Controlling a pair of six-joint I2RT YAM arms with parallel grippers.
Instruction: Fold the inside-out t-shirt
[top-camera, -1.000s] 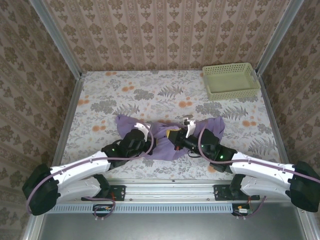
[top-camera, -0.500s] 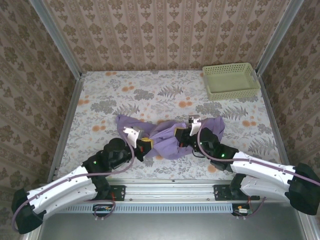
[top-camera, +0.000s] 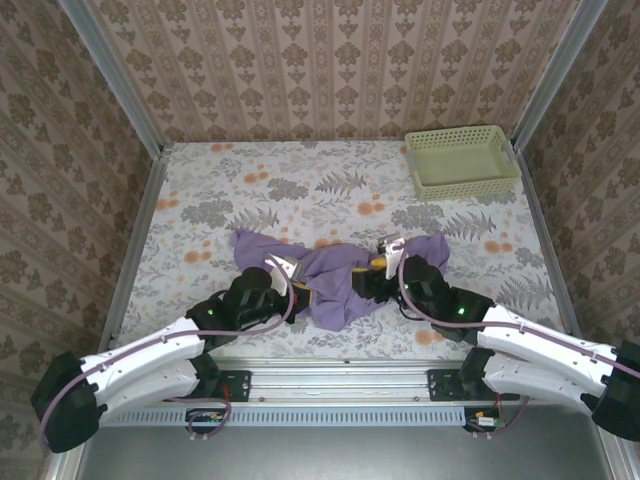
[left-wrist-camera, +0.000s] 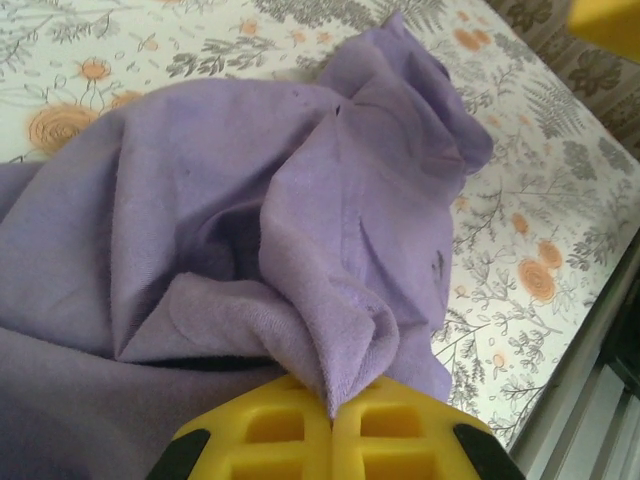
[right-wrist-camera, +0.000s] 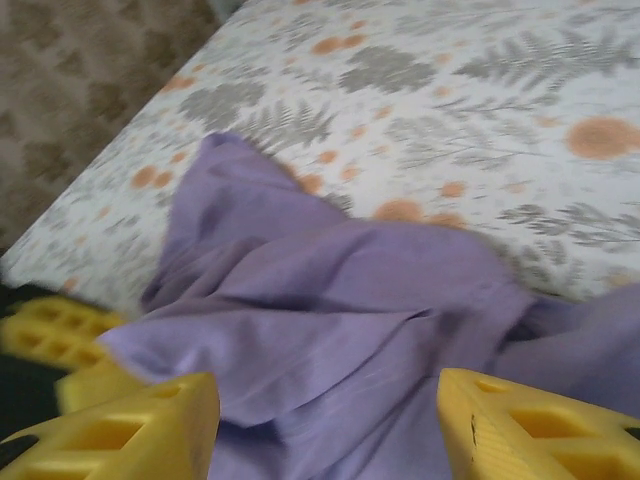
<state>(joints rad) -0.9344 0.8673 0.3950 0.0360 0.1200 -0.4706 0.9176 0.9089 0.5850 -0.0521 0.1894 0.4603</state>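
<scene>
The inside-out t-shirt (top-camera: 335, 272) lies bunched in a lavender heap on the floral table, near the front edge. My left gripper (top-camera: 298, 288) is at the heap's left side, and in the left wrist view this gripper (left-wrist-camera: 332, 405) is shut on a raised fold of the t-shirt (left-wrist-camera: 250, 200). My right gripper (top-camera: 378, 272) is at the heap's right side. In the right wrist view the gripper (right-wrist-camera: 330, 420) stands open just above the cloth (right-wrist-camera: 350, 300), its yellow fingers (right-wrist-camera: 520, 425) wide apart with nothing pinched between them.
A pale green mesh basket (top-camera: 462, 162) stands at the back right corner. Patterned walls close in the table (top-camera: 300, 190) on three sides, and a metal rail (top-camera: 330, 368) runs along the front edge. Bare floral cloth lies behind the heap.
My right gripper has opened and let go of the fabric it was pinching. The left gripper stayed shut on its fold and shifted slightly; the heap has slumped toward the front.
</scene>
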